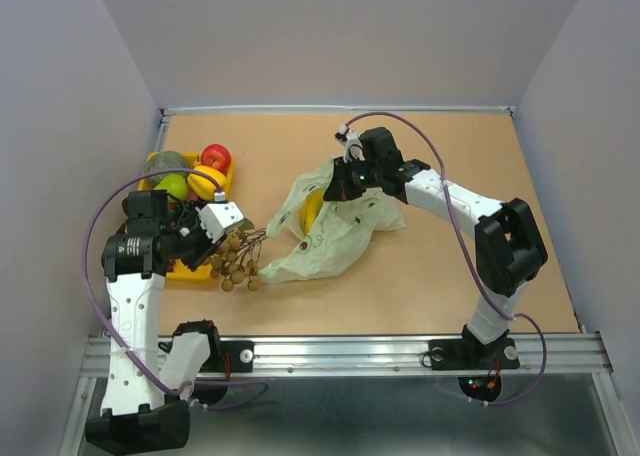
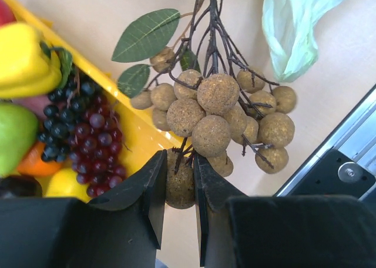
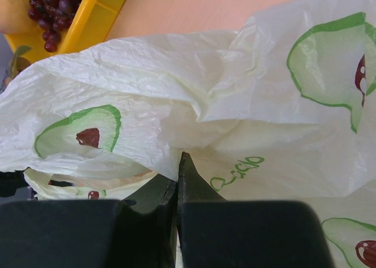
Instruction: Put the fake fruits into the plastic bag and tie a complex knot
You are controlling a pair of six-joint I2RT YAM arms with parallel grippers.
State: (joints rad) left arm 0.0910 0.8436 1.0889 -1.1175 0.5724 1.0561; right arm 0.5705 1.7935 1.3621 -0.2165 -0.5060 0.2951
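Bunch of tan-brown balls (image 2: 217, 112) between the yellow tray (image 2: 138, 133) and the plastic bag (image 1: 325, 238) — I have my left gripper (image 2: 179, 162) pinching one ball at its near end. My right gripper (image 3: 178, 162), jaws pressed together, clamps the bag's far edge; a banana (image 1: 312, 212) shows inside.

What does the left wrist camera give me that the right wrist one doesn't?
Left wrist only: the left pincer clamped on the bunch of tan-brown balls. Right wrist only: the right pincer shut on a fold of the plastic bag, and the bag's avocado prints. Both: part of the bag, the purple grapes and the yellow tray.
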